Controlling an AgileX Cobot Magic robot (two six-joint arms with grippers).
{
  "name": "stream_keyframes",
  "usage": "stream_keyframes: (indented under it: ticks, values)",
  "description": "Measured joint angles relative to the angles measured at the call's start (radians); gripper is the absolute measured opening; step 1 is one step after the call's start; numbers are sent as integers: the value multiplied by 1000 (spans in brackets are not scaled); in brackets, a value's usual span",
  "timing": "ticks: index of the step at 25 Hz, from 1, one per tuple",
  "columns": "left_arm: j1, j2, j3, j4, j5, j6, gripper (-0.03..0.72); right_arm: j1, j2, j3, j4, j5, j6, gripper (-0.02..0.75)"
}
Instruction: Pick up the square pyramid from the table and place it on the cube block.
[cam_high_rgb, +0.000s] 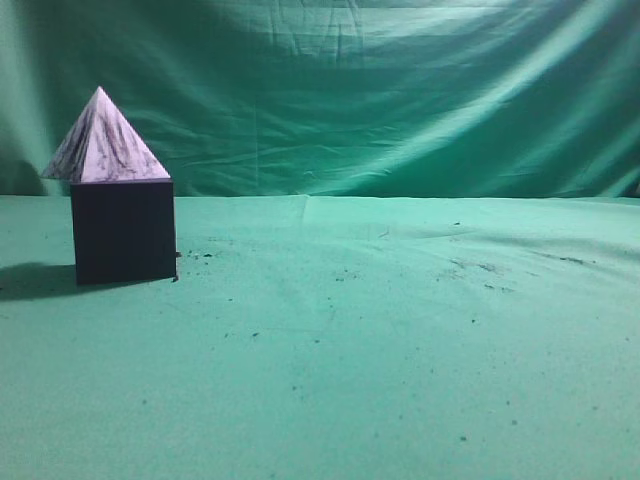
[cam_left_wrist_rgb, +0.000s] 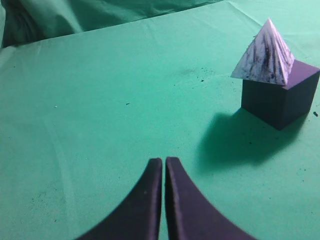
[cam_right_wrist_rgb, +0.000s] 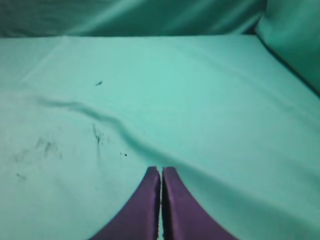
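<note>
My left claw (cam_left_wrist_rgb: 164, 165) is clenched, fingertips pressed together on nothing, low in the frame above the green worktop (cam_left_wrist_rgb: 110, 110). My right claw (cam_right_wrist_rgb: 161, 172) is clenched and empty too. At upper right of my left wrist view, the pyramid (cam_left_wrist_rgb: 265, 55) sits on the cube (cam_left_wrist_rgb: 280, 97), tip straight up, overhanging one edge. It is pale lilac with dark marbled streaks.

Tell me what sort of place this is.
Probably a staged robot test setup, not a home: green cloth covers the table and hangs as a backdrop, with only a square pyramid atop a cube block.
</note>
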Motion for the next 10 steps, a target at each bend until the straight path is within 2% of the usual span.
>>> stream_keyframes:
  ticks: [10]
  values:
    - [0,0,0,0,0,0,0,-2,0,1,4,0,0,0]
